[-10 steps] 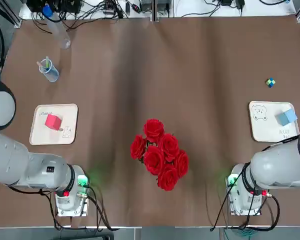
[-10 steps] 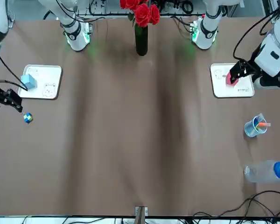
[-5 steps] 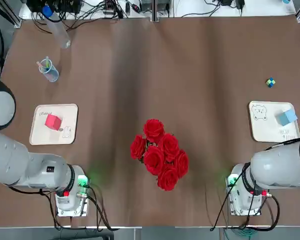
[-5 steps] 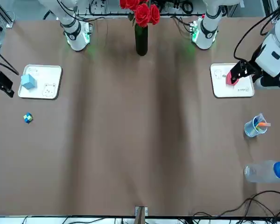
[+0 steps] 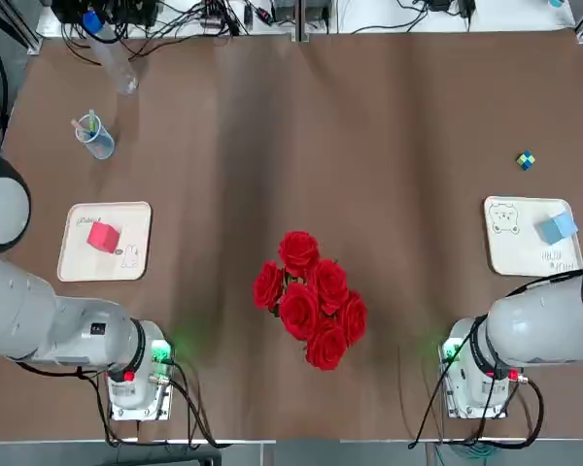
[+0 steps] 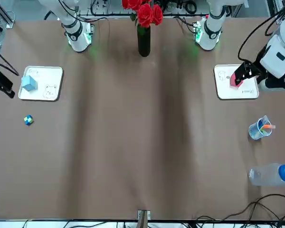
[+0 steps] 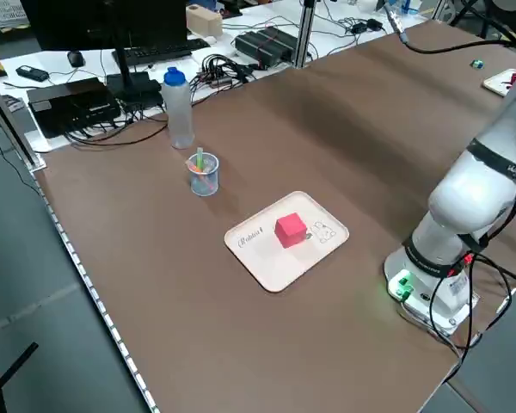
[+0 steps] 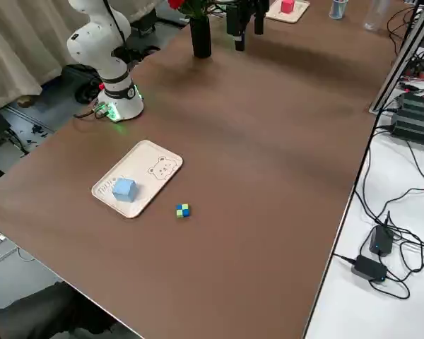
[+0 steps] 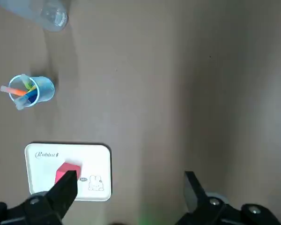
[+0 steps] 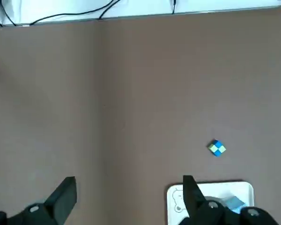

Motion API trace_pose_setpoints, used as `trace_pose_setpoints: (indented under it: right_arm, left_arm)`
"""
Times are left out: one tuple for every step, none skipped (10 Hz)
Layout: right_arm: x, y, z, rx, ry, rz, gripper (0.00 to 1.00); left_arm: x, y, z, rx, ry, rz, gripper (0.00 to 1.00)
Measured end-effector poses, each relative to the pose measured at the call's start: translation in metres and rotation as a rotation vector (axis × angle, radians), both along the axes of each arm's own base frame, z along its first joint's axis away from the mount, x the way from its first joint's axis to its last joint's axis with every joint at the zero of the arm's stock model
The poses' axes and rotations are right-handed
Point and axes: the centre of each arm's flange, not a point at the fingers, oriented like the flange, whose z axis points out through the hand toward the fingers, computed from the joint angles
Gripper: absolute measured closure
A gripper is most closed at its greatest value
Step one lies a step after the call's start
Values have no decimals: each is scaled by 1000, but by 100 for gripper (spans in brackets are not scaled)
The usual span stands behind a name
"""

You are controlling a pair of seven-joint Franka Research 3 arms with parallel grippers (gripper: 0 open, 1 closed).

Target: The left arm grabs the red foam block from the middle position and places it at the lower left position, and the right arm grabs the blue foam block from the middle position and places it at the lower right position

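Foam, matte and red, forms a small cube (image 5: 103, 237) that sits a little left of centre on the cream square tray with rounded corners (image 5: 136, 223) at the near left of the brown table (image 5: 369, 146), turned so that its edges run diagonal to the tray's sides; being a cube, it has no long axis to speak of. Its light-blue foam twin (image 5: 558, 228) rests on the matching cream tray with a bear outline (image 5: 515, 248) at the near right, close to that tray's right edge and likewise skewed to the tray's sides. A tiny multicoloured cube (image 5: 526, 161) lies on the bare table just beyond this tray. The left gripper (image 9: 129, 190) hangs high above the table, its two dark fingers (image 9: 65, 190) spread wide with nothing between them, looking down on the red block's tray, a clear cup of coloured sticks (image 9: 29, 90) and a plastic bottle (image 9: 49, 11). The right gripper (image 10: 129, 192) is equally wide open and empty, raised over the table beside the bear tray. Compared with a second ago, the right arm (image 5: 549, 325) has pulled back from the blue block's tray toward the table's edge, while both blocks and the left arm (image 5: 39, 316) are unchanged. A bunch of red roses (image 5: 309, 299) in a dark vase stands near the middle between the two arm bases.
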Motion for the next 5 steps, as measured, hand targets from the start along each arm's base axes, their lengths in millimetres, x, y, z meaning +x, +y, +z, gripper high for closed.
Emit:
trace_pose_setpoints:
  right_arm:
    - [-1, 1, -1, 8, 14, 0, 0]
    - [-3, 1, -3, 11, 28, 0, 0]
    - [-4, 1, -5, 12, 44, 0, 0]
    - [-5, 1, -7, 13, 57, -1, 0]
    - [-6, 0, -9, 14, 64, -2, 0]
  left_arm:
    - [0, 1, 0, 0, 2, 2, 0]
    - [0, 2, -1, 1, 6, 3, 0]
    - [-1, 2, -1, 1, 8, 3, 0]
    - [-1, 2, -1, 2, 8, 3, 0]
    - [-1, 2, -1, 2, 8, 4, 0]
